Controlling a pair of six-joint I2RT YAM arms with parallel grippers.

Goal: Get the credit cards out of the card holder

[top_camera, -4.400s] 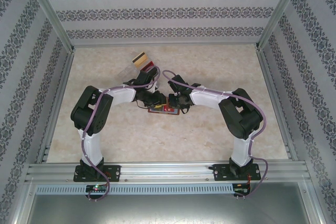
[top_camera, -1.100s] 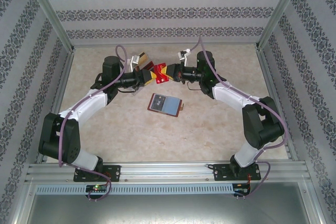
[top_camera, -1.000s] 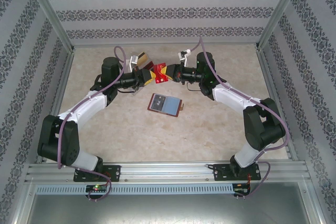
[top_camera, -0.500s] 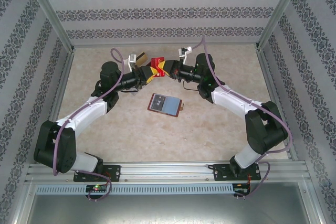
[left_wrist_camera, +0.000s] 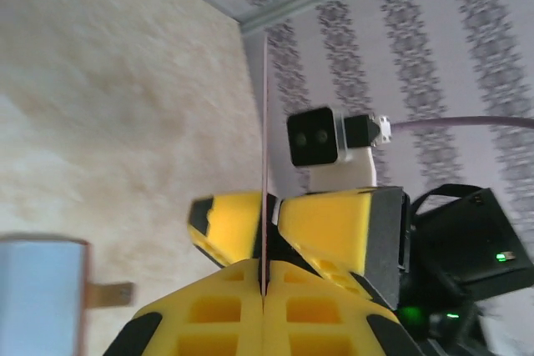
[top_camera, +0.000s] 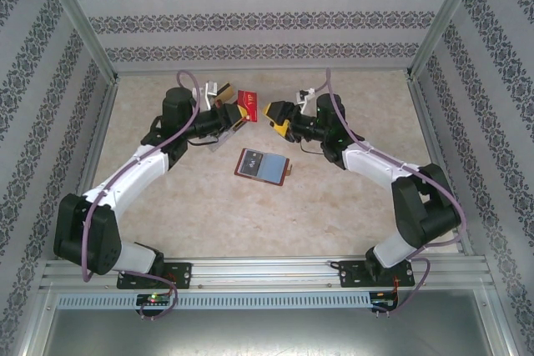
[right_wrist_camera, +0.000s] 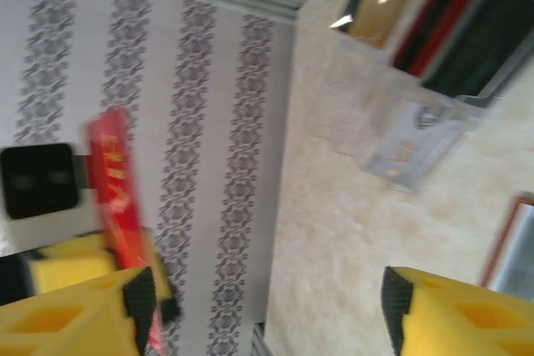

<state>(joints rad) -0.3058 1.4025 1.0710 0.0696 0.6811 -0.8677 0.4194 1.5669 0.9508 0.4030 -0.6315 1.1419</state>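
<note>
Red card (top_camera: 247, 99) is pinched tight in the left gripper (top_camera: 234, 116), up behind the holder (top_camera: 263, 166), maybe so it can go on the pile (top_camera: 219, 91) nearby. Right gripper (top_camera: 278, 116) is open beside the card, holding nothing.

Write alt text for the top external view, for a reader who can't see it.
The left hand holds a red card over the far part of the table, and the right hand hangs open beside it, clear of the card. The card holder lies flat near the middle of the table; a few other cards lie behind the left hand.
</note>
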